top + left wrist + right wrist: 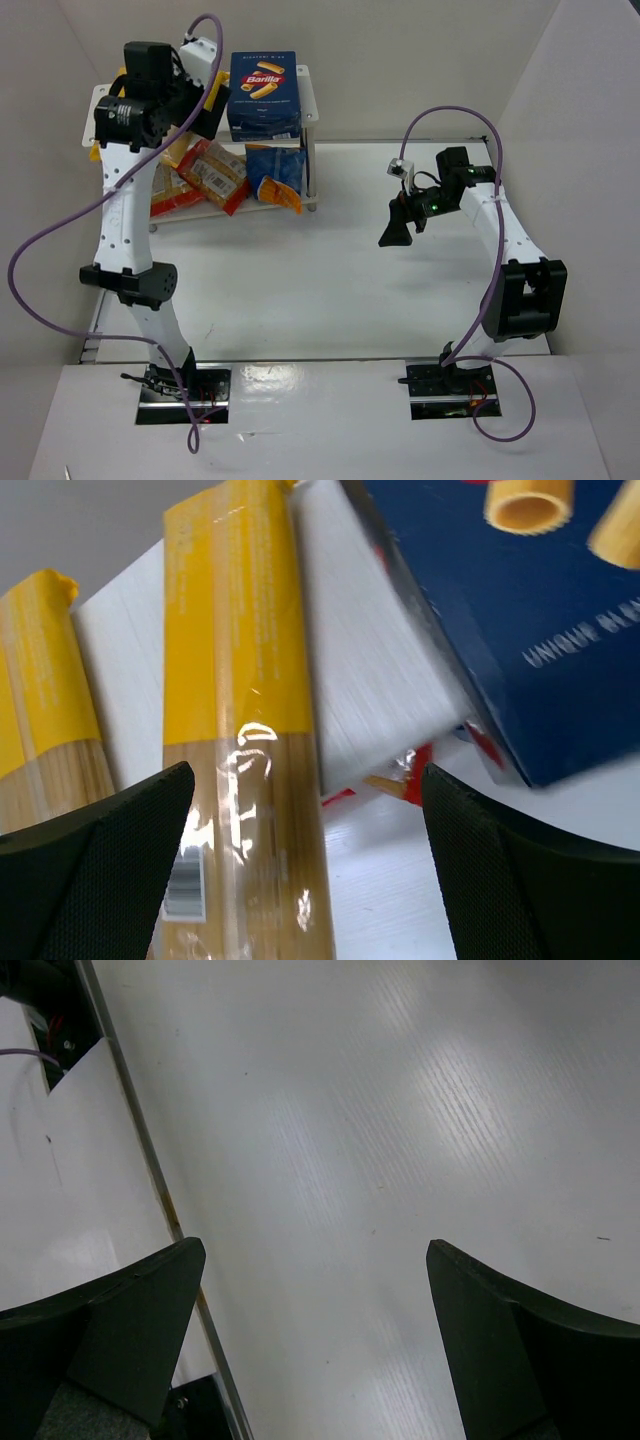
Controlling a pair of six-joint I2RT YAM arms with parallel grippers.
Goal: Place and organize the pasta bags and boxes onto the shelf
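Observation:
The white shelf (309,92) stands at the back left. On its top board (370,680) lie two long yellow spaghetti bags (240,730) (40,710), and to their right the dark blue Barilla box (263,95) (500,630). Red-orange bags (212,175) and a blue bag (272,172) fill the lower tier. My left gripper (205,105) (310,860) hovers open over the top tier. One spaghetti bag runs under its left finger and nothing is held. My right gripper (398,228) (315,1330) hangs open above bare table at mid right.
White walls close in the table at the back and on both sides. A metal seam strip (150,1160) runs along the table's near edge. Purple cables (60,225) loop from both arms.

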